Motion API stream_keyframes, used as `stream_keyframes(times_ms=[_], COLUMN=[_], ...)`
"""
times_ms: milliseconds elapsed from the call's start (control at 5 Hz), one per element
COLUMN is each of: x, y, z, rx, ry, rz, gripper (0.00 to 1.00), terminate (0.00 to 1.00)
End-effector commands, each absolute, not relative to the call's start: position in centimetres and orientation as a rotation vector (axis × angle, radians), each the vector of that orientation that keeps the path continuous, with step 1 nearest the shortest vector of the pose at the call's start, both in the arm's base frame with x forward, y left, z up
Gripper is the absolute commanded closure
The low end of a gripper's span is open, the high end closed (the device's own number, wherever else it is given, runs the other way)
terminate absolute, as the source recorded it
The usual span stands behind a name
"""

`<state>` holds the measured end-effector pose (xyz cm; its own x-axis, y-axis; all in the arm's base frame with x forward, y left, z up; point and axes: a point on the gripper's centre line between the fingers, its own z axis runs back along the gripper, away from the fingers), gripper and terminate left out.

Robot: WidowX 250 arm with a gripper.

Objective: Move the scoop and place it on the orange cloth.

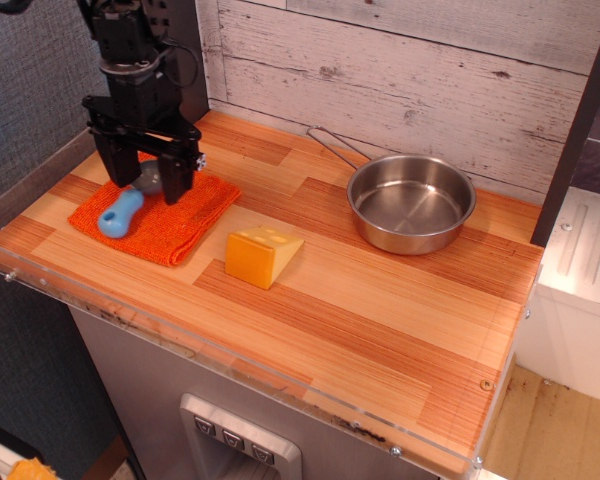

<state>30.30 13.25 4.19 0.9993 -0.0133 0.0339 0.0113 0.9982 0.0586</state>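
The scoop (123,209) lies flat on the orange cloth (185,215) at the table's left end. Its light-blue handle points toward the front left and its grey bowl sits between the gripper's fingers. The black gripper (145,182) hangs straight down over the cloth. Its jaws stand open, one finger on each side of the grey bowl, and they do not hold the scoop.
A yellow-orange cheese wedge (262,254) stands just right of the cloth. A steel pan (411,203) with a wire handle sits at the back right near the plank wall. A clear plastic rim runs along the table's front and left edges.
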Motion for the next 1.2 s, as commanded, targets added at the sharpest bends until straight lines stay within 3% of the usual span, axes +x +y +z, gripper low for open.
stream_keyframes(times_ms=[0, 400, 1000], x=[31.4, 32.0, 32.3], y=[9.1, 4.8, 2.4], z=[9.1, 9.4, 9.4], rx=[0.063, -0.013, 0.001], ry=[-0.108, -0.107, -0.102], rz=[-0.051, -0.03, -0.057], gripper=[0.0, 0.0, 0.0], terminate=[0.0, 0.0, 0.0])
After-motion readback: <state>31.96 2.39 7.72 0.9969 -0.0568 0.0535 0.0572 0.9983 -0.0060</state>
